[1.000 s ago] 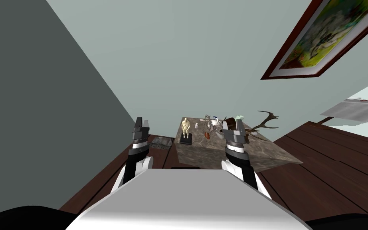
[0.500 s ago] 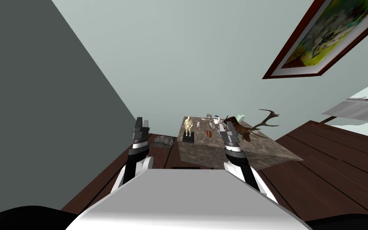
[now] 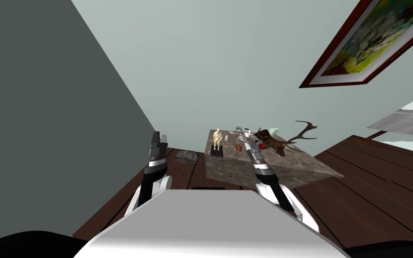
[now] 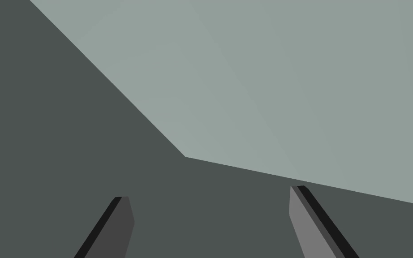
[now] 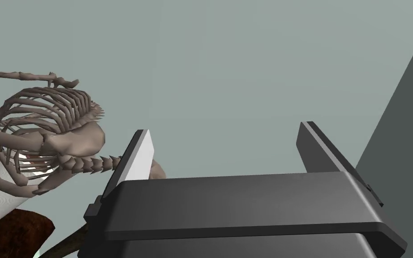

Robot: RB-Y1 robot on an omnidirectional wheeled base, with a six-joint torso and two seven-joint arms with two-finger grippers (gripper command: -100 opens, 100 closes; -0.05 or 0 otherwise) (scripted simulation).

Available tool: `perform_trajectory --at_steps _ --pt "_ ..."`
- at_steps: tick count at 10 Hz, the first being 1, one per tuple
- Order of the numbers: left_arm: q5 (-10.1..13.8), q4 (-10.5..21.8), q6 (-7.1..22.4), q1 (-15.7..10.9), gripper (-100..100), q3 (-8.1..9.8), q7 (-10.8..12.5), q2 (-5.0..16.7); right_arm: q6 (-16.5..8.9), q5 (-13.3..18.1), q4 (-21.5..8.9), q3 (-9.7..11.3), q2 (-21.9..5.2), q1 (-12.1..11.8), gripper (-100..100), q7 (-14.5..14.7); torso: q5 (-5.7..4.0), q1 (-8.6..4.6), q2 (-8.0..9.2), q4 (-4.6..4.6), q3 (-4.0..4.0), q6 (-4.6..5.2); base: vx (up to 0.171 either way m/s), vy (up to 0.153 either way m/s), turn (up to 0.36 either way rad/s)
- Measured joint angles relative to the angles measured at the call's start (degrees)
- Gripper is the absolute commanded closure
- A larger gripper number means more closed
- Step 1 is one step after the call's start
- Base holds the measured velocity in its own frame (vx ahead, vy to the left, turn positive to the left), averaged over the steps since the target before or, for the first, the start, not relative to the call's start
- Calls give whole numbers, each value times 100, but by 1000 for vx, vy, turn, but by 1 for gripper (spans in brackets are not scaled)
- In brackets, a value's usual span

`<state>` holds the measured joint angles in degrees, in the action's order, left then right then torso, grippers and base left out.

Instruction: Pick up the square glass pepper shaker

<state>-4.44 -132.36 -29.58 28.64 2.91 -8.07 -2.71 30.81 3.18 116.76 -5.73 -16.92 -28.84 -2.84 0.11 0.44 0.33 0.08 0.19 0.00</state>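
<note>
R gripper (image 5: pixel 224 128) jaws released, in front of table (image 3: pixel 268 174), still well short of skeleton (image 5: pixel 53 134). Shaker (image 3: pixel 226 138) apart, untouched. L gripper (image 4: pixel 210 192) released too.

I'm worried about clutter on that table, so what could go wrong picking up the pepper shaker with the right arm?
The skeleton model stands well beyond the open right gripper, so a forward move may knock it. The small shaker stands close to the figurine, which could topple if brushed.
</note>
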Motion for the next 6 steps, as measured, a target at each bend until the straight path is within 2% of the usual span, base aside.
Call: perform_trajectory --at_steps 3,6 --pt "0 0 0 0 0 0 0 0 -129 210 -410 -20 -244 60 -100 140 -2 -6 -7 -1 -4 -1 -56 91 47" --pt "0 0 0 1 0 0 0 0 -227 392 -812 -120 -556 69 -100 250 -2 -8 -24 -5 -14 -1 -11 91 69"
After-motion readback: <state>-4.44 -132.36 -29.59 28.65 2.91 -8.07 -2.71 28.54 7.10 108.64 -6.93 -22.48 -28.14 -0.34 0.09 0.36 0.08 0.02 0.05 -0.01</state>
